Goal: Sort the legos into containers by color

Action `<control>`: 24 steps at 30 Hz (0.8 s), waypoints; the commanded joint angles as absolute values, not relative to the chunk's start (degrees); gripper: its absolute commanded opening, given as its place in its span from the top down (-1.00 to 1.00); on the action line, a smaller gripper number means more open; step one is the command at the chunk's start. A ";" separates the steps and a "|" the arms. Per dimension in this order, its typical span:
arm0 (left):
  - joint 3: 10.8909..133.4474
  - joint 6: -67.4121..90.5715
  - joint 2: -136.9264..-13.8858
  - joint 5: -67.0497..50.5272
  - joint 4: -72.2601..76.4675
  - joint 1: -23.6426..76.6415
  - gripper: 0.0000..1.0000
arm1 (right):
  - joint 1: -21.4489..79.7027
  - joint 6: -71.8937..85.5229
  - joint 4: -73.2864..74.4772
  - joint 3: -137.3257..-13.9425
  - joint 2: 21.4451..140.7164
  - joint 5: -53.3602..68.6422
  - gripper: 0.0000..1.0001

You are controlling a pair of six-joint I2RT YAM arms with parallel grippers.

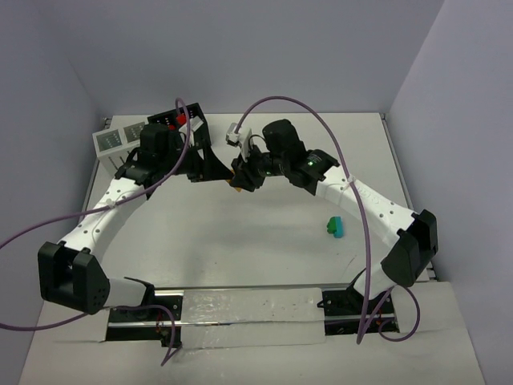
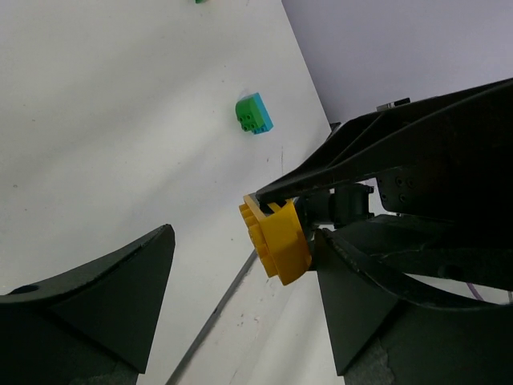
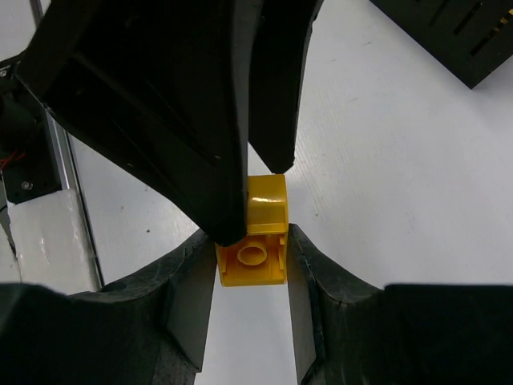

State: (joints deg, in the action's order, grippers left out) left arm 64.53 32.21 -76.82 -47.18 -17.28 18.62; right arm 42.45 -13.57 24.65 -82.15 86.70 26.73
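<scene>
Firmly, the right gripper (image 3: 251,258) pinches a yellow lego (image 3: 255,241) between the open jaws of the left gripper (image 2: 244,237); a red lego (image 1: 182,119) sits on the black container (image 1: 195,122), beside the white container (image 1: 120,139).

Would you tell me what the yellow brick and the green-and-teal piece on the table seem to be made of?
The yellow brick looks like hard moulded plastic, glossy: a bright highlight runs across its top. The green-and-teal piece also looks like plastic, with moulded studs; its sheen is unclear.
</scene>
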 commanded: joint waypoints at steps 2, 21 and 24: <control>67.92 31.73 -78.11 -46.93 -16.08 20.30 -0.49 | 44.19 -14.89 25.08 -86.85 86.78 23.73 1.00; 69.85 26.65 -79.00 -48.38 -20.37 16.42 1.00 | 42.78 -12.91 24.06 -85.50 86.23 19.20 -0.31; 75.21 21.80 -81.88 -45.73 -24.65 10.89 1.00 | 37.71 -10.29 23.73 -83.99 85.01 23.73 -0.85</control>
